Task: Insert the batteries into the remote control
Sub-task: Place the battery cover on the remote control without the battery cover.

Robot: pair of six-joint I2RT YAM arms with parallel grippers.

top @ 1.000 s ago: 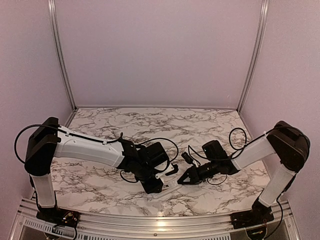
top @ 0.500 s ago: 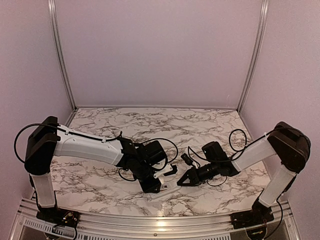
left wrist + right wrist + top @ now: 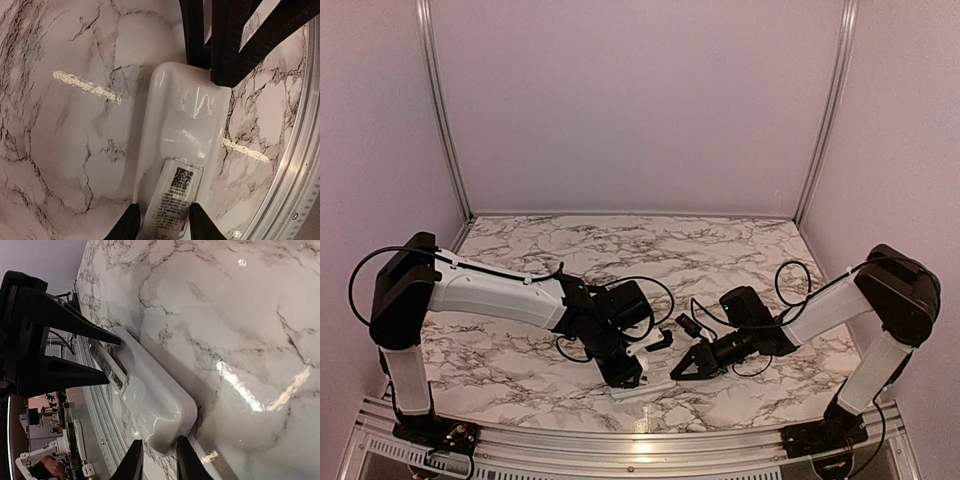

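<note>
The white remote control (image 3: 642,386) lies back-up on the marble near the front edge. In the left wrist view its glossy back (image 3: 185,115) carries a labelled cover (image 3: 172,200). My left gripper (image 3: 162,226) stands over that end, open, one finger on each side of the cover. My right gripper (image 3: 157,460) is shut on the corner of the remote control's other end (image 3: 165,415). Seen from above, the left gripper (image 3: 632,372) and the right gripper (image 3: 682,372) meet at the remote control. The batteries are out of view.
A metal rail (image 3: 640,442) runs along the near table edge, close beside the remote control (image 3: 300,165). The marble table (image 3: 620,250) is walled by pale panels at the back and on both sides.
My right gripper has moved slightly nearer with the remote control's end. The remote control has shifted slightly left and nearer. The left jaws have widened.
</note>
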